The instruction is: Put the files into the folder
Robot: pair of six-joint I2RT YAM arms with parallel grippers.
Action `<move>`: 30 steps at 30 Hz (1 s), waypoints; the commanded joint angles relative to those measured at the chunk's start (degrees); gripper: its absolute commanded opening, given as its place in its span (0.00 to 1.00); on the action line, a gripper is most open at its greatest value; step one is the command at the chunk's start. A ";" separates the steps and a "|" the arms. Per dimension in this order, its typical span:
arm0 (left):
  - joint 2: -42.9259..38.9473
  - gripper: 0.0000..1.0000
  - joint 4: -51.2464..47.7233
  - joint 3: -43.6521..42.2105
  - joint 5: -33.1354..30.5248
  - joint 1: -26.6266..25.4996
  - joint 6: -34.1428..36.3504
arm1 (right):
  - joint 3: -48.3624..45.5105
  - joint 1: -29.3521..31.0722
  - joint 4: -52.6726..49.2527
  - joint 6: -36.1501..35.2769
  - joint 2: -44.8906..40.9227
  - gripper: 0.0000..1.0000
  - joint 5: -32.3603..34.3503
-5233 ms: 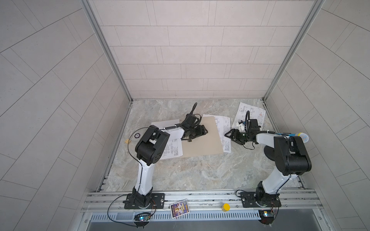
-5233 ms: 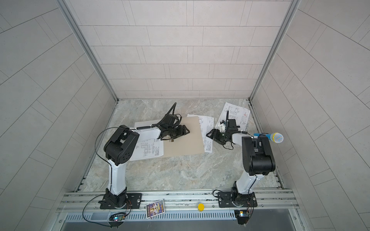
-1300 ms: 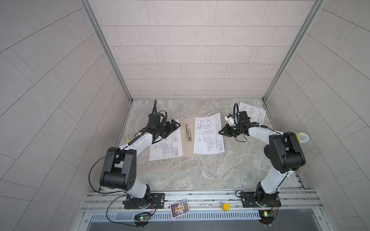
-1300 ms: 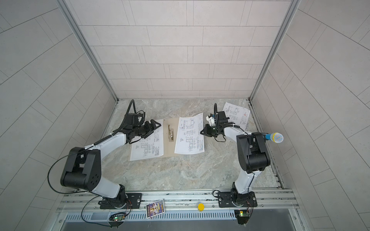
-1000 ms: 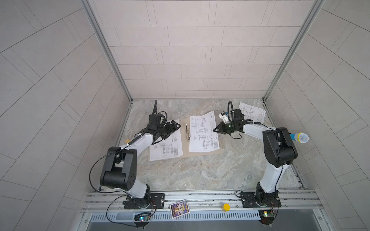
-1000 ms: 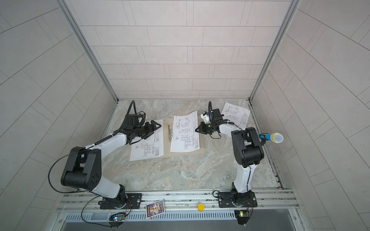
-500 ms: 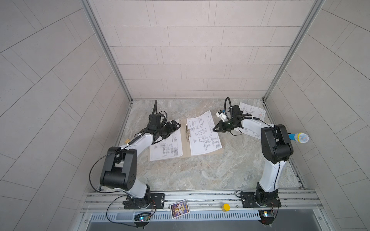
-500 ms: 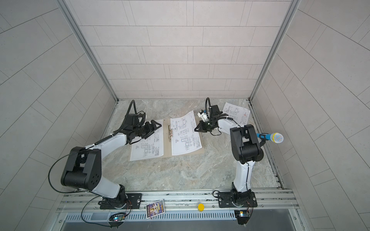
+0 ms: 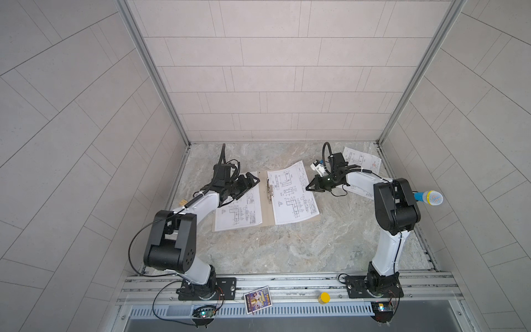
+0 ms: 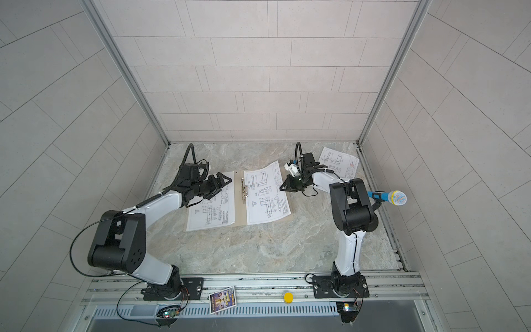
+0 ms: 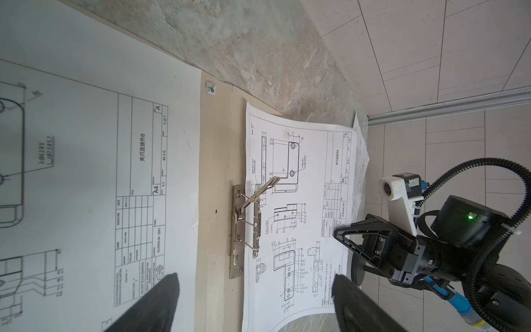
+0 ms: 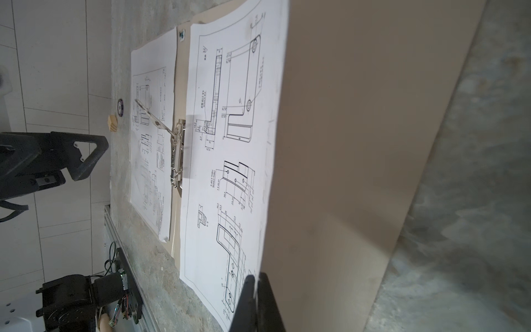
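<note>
Right gripper [image 9: 309, 189] swung inward, clamped on sheet [image 12: 344, 143] edge, left gripper [image 9: 250, 184] agape over sheet [image 9: 240, 208]

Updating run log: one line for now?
left tool open over white printed sheet | right tool shut on second printed sheet's edge | another printed sheet outside

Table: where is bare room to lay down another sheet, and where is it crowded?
Bare: the table strip between the folder and the front rail; also the strip behind the folder. Crowded: the middle, with folder, left gripper and right gripper, and the back right corner with a loose sheet.
</note>
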 commanded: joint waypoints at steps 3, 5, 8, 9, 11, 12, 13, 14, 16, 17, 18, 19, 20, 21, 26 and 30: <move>0.24 0.90 0.53 -0.37 0.37 0.29 0.30 | -1.45 0.02 4.86 3.98 0.67 0.00 0.37; 0.16 0.90 0.50 -0.37 0.22 0.26 0.32 | -1.47 0.07 5.09 4.28 0.57 0.00 0.38; 0.26 0.90 0.59 -0.29 0.32 0.28 0.30 | -1.90 0.02 5.31 4.21 0.19 0.00 0.29; 0.31 0.90 0.66 -0.32 0.28 0.29 0.30 | -1.78 0.06 4.91 3.64 0.09 0.00 0.36; 0.32 0.90 0.68 -0.37 0.31 0.30 0.27 | -1.82 -0.02 4.51 3.26 0.19 0.00 0.77; 0.28 0.90 0.64 -0.37 0.46 0.26 0.22 | -1.74 -0.08 4.41 3.34 0.33 0.00 0.72; 0.34 0.90 0.66 -0.32 0.43 0.37 0.30 | -1.69 -0.04 4.42 3.64 0.48 0.00 0.72; 0.29 0.90 0.64 -0.36 0.48 0.24 0.30 | -1.73 -0.01 4.74 3.68 0.60 0.00 0.40; 0.19 0.90 0.67 -0.45 0.33 0.35 0.34 | -1.65 0.02 4.92 3.76 0.64 0.04 0.03; 0.14 0.90 0.64 -0.45 0.36 0.33 0.30 | -1.56 -0.04 4.66 3.37 0.54 0.05 0.02; 0.17 0.90 0.55 -0.45 0.36 0.33 0.37 | -1.43 -0.06 4.28 2.95 0.37 0.05 0.15; 0.17 0.90 0.57 -0.45 0.31 0.32 0.43 | -1.31 -0.02 3.93 2.47 0.30 0.06 0.20; 0.24 0.90 0.58 -0.45 0.26 0.35 0.38 | -1.06 -0.12 3.23 2.02 0.27 0.06 0.30; 0.30 0.90 0.55 -0.41 0.20 0.33 0.38 | -0.58 -0.15 2.32 1.51 0.46 0.06 0.35; 0.08 0.90 0.59 -0.37 0.31 0.34 0.34 | 0.97 -0.19 -0.49 -0.19 0.93 0.36 0.95; -0.74 0.90 -1.38 0.40 -0.76 0.28 1.97 | 0.91 -0.37 -1.70 -0.93 -0.53 0.54 3.75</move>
